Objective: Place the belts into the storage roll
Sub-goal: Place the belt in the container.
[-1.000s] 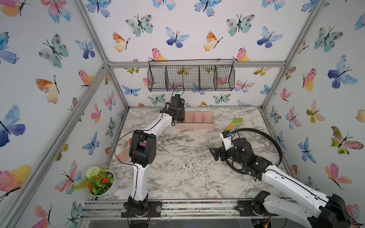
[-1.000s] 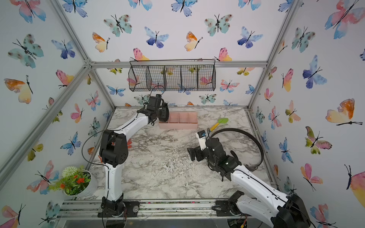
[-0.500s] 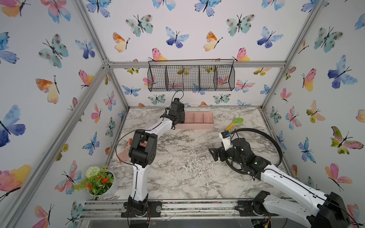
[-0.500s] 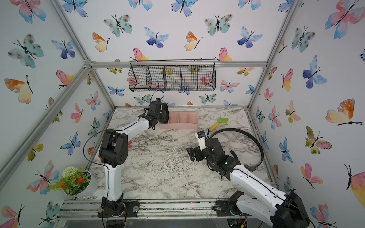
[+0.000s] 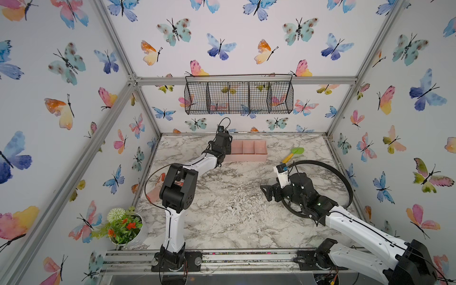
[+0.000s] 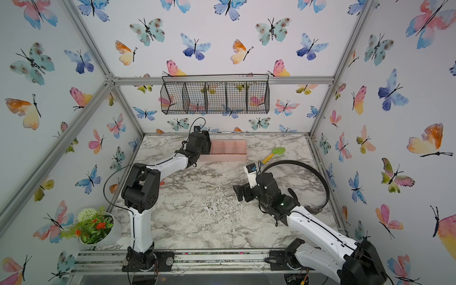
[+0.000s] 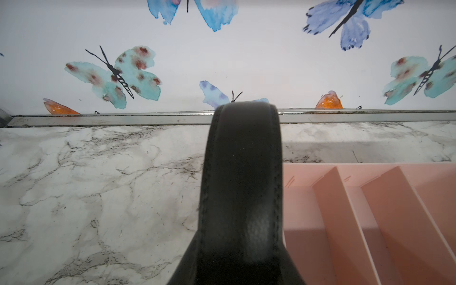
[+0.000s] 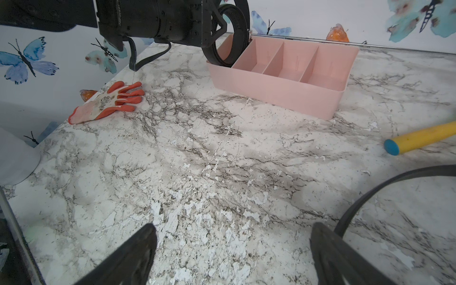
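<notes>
Nearest the rail, the right tool (image 8: pixel 233 232) hangs wide open and empty over the desk (image 8: pixel 197 160), with the loose belt (image 5: pixel 315 161) curving just beside it. Farther back, the left tool (image 8: pixel 220 26) appears clamped on the coiled belt (image 7: pixel 243 172), which dips into the end compartment of the pink divided tray (image 8: pixel 278 91). The next move is probably a clean release, without the coil springing open

The belt (image 7: pixel 241 185) looks like black leather, edge-stitched, with a dull sheen; the storage roll (image 8: pixel 283 93) is smooth matt pink plastic; the tabletop (image 8: pixel 197 185) is marble-patterned, its finish chipped; the glove (image 8: pixel 103 106) is cloth, orange-coated.
</notes>
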### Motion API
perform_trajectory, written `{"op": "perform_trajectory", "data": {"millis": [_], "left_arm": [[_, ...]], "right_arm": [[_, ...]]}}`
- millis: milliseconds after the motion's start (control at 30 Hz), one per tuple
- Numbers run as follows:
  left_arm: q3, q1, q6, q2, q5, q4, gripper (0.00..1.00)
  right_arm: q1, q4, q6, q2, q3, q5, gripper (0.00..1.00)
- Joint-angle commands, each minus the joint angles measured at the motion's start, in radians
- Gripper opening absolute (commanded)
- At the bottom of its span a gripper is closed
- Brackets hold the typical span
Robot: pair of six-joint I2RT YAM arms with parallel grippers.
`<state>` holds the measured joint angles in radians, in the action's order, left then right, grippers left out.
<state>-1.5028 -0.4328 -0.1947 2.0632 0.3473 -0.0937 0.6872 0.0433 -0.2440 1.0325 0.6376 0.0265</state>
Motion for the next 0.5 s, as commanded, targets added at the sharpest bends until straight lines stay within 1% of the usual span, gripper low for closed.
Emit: {"op": "perform_trajectory", "data": {"millis": [0,167,333,467], "left_arm": [[0.035,-0.008,0.029,0.021,0.101,0.049,0.01],[0.061,-0.014,0.034,0.027,0.122,-0.005,0.0],[0.062,-0.014,0.038,0.049,0.081,-0.034,0.0],[0.092,-0.014,0.02,0.055,0.043,-0.058,0.0]], "right_arm": [[0.0,-0.013,-0.011,0.002,-0.015,0.013,0.99],[0.0,-0.012,-0.009,-0.001,-0.016,0.01,0.99],[0.0,-0.015,-0.011,0.004,-0.019,0.014,0.99],[0.0,-0.019,-0.011,0.005,-0.019,0.014,0.99]]}}
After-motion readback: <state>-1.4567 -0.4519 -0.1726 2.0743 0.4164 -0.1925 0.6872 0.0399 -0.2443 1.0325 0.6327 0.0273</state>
